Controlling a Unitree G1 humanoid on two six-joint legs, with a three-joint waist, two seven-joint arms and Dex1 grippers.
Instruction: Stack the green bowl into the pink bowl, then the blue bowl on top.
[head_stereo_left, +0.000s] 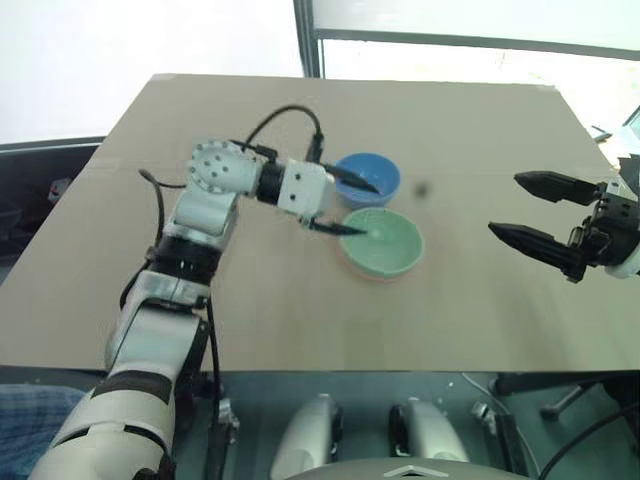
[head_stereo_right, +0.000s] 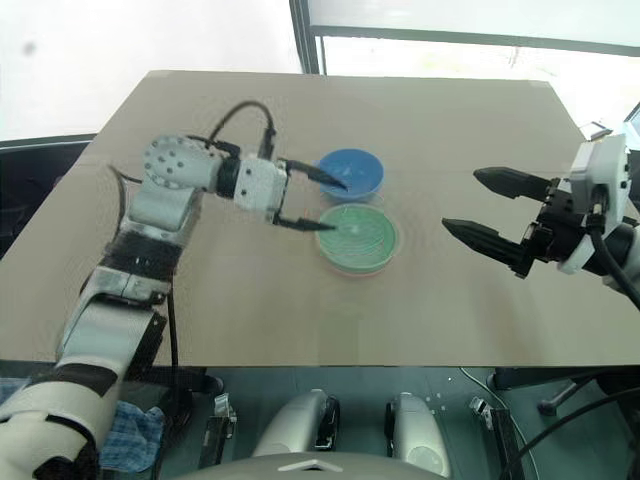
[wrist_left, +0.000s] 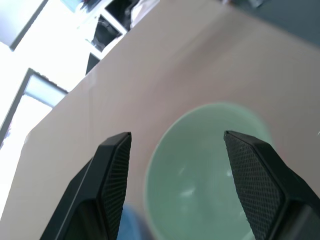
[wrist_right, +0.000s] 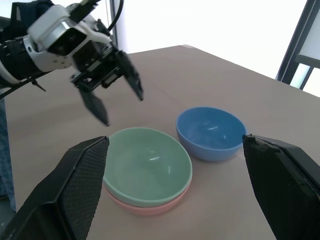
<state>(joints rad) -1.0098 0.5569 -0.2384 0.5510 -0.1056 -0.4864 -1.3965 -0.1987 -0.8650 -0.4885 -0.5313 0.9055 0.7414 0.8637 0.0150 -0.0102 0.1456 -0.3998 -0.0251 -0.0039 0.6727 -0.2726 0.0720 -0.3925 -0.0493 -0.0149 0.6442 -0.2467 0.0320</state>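
Green bowl (wrist_right: 147, 165); pink bowl (wrist_right: 142, 207); blue bowl (wrist_right: 210, 132)

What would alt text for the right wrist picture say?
A green bowl sits nested in a pink bowl on a tan table, with a blue bowl beside them. The left pincer hangs open above the stack.

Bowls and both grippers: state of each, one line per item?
green bowl: upright, nested in the pink bowl, not held.
pink bowl: upright on the table, under the green bowl.
blue bowl: upright, empty, beside the stack, unstacked.
left gripper: open, above the green bowl.
right gripper: open, empty.
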